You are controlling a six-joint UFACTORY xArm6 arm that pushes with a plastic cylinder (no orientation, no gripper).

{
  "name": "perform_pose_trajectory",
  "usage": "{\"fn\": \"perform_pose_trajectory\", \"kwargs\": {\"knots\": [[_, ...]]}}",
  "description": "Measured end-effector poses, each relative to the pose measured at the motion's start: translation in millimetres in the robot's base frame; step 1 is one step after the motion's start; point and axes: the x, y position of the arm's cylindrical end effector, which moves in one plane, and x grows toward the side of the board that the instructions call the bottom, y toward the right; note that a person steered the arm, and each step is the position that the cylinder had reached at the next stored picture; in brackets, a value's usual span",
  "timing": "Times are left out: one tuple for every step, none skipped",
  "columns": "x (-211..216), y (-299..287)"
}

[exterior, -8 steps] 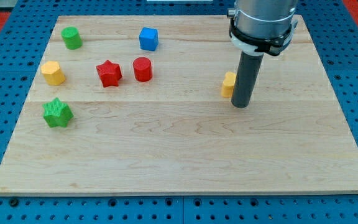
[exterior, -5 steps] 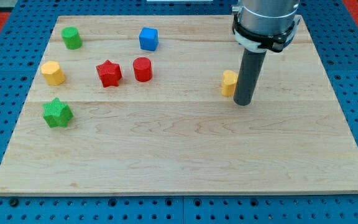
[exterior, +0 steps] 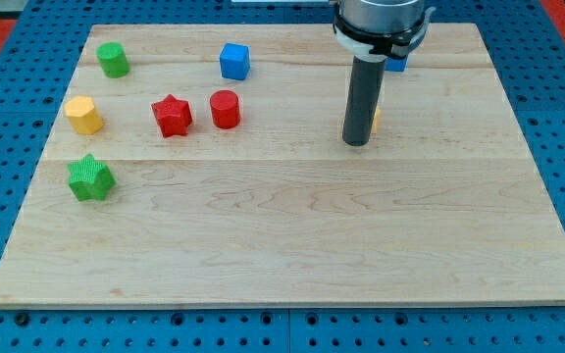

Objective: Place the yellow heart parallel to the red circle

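My tip stands right of frame centre, in front of the yellow heart, which peeks out at its right. Red circle lies well left. No pincer fitted, so no jaw state.

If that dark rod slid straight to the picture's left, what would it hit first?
Probably nothing. My tip stands just left of the yellow heart, mostly hidden behind the rod. A straight line leftwards seems to pass below the red circle and red star, above the green star; close, though.
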Motion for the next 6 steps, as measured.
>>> {"fn": "perform_pose_trajectory", "kwargs": {"knots": [[0.0,1.1],[1.4,-35.5],[-24.8,-37.4],[-42.8,18.9],[-34.4,53.5],[-16.5,-18.1]]}}
